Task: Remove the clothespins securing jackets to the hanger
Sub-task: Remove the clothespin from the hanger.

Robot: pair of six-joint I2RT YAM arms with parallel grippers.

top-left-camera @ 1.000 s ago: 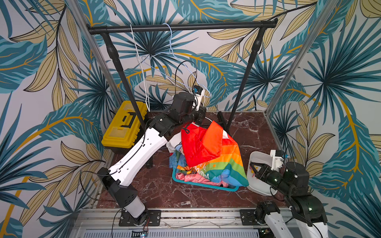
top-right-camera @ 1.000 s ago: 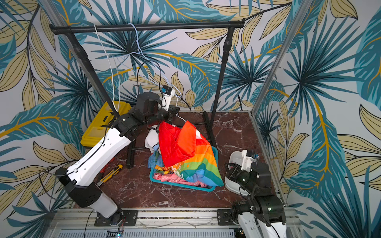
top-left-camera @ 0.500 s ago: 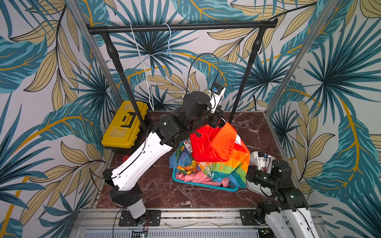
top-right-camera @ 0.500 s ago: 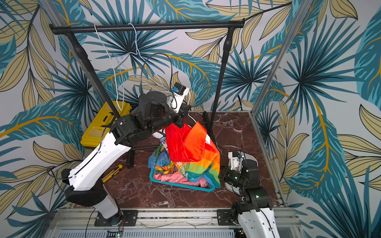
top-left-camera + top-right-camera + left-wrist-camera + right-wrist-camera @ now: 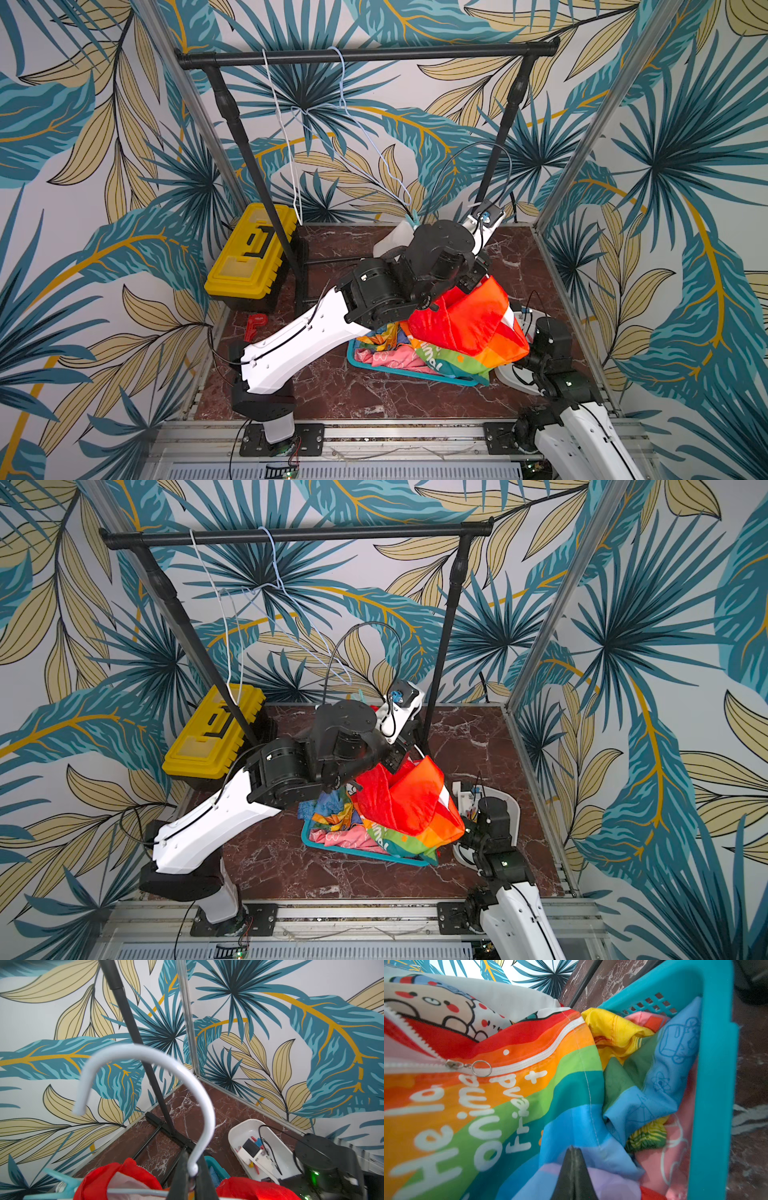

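Left pincer (image 5: pixel 192 1176) is clamped on the neck of the white coated-wire hanger (image 5: pixel 145 1051), just under the hook. The rainbow-striped thin jacket with red hood (image 5: pixel 465 328) hangs off it over the teal plastic slotted basket (image 5: pixel 712 1084), at 5 o'clock on the marble floor in both top views. Right pincer (image 5: pixel 572 1159) has its tips together against the jacket's blue stripe; I see no cloth pinched between them. A teal plastic spring clothespin (image 5: pixel 60 1178) is at the hanger's shoulder beside the hood. The peg looks small, rigid, light and springy, so I'd squeeze its flared tail ends, not the biting end. The jacket looks light, limp and slick and would slide and bunch, so don't pull on it. The hanger is stiff but thin and may swivel in my grip. The white plastic tub (image 5: pixel 234 1132) is at 3 o'clock of the basket.
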